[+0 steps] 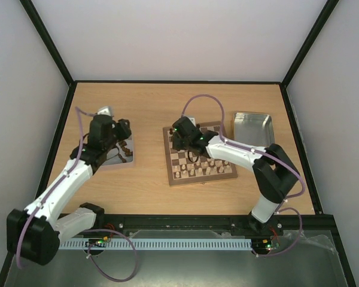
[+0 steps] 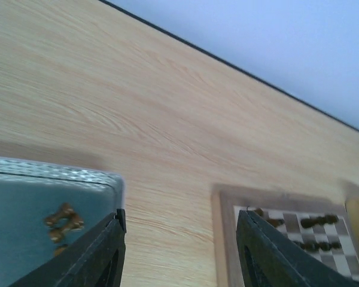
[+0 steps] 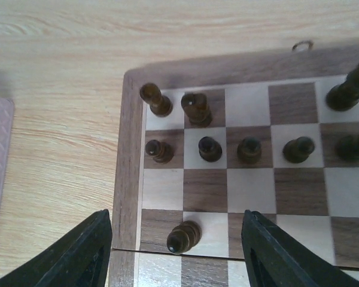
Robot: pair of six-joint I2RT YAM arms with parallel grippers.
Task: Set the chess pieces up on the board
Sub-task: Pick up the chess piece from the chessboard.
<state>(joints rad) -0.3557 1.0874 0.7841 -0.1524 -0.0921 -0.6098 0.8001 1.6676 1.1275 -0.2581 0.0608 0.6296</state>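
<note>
The board (image 1: 200,181) lies right of the table's middle. My right gripper (image 1: 185,142) hangs open over its far left corner. In the right wrist view the board (image 3: 128,149) carries several dark chess pieces (image 3: 210,149) in its two far rows. One more dark piece (image 3: 184,236) stands alone between the right gripper's (image 3: 176,215) spread fingers (image 3: 275,251), touching neither. My left gripper (image 1: 123,133) is open and empty over the left plastic tray (image 1: 127,158). In the left wrist view it (image 2: 179,218) frames bare table, with several dark pieces (image 2: 63,220) lying in the tray (image 2: 24,197).
A metal tray (image 1: 252,127) sits right of the board. Pale pieces (image 1: 191,171) fill the board's near rows. The board (image 2: 224,239) shows at the left wrist view's lower right. Black frame posts and pale walls enclose the table.
</note>
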